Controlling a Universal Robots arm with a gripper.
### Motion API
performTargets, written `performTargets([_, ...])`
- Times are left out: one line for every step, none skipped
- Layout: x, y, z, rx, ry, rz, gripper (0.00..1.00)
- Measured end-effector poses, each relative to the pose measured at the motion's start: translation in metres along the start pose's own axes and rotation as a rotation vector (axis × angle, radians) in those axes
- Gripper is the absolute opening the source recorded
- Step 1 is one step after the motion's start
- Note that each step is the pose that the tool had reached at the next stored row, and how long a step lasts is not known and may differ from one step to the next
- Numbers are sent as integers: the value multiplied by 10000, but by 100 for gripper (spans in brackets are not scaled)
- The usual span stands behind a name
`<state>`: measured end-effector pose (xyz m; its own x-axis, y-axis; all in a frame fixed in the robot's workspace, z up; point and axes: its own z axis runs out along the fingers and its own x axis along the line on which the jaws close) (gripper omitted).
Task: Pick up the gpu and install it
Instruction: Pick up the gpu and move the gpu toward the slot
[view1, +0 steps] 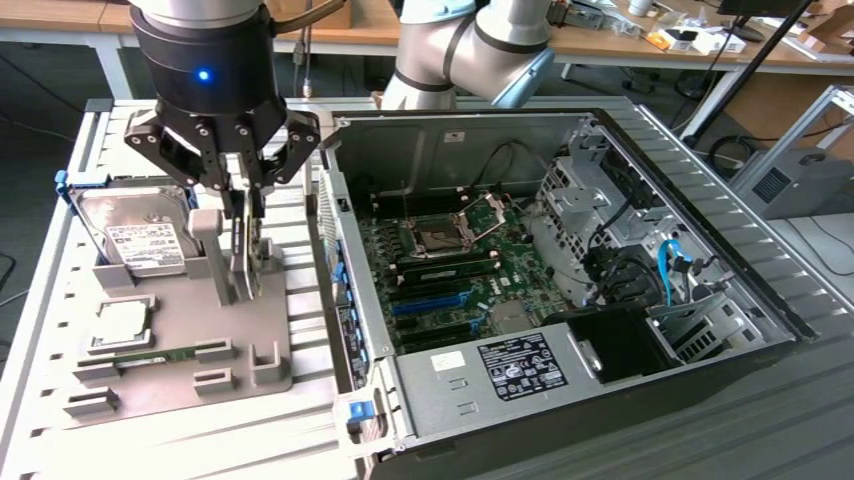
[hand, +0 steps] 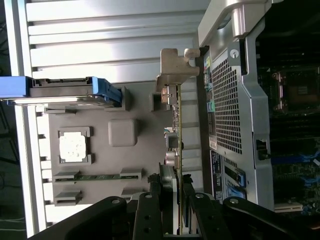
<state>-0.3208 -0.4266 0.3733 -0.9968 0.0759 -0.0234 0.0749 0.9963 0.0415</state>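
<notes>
Brownish-green gpu (view1: 250, 262) standing on edge in the grey holder (view1: 174, 330), my fingers (hand: 165, 196) clamped on its top edge, open computer case (view1: 454, 135) just beside the holder

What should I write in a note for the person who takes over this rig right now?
Gripper: down over the grey fixture, jaws shut on the gpu.
Gpu: upright on its edge at the fixture, beside the open case; it looks not yet lifted.
Done: the approach and the grasp.
Left: lifting the gpu out and installing it in the case; the blue slots are free.
</notes>
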Motion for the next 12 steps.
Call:
performTargets([0,0,-3,0,0,0,27])
performTargets([0,0,-6,0,0,0,27])
performTargets([0,1,-10,0,0,0,27])
performTargets([0,1,-14,0,0,0,27])
performTargets([0,1,-18,0,0,0,27])
performTargets([-1,1,-21,-1,0,0,27])
performTargets([-1,1,-26,0,1,0,27])
performTargets([-1,1,-29,0,0,0,27])
performTargets([-1,2,-33,-1,1,0,27])
performTargets([-1,2,-37,-1,1,0,27])
performTargets([-1,2,-41,0,0,0,27])
performTargets([-1,2,-46,0,0,0,27])
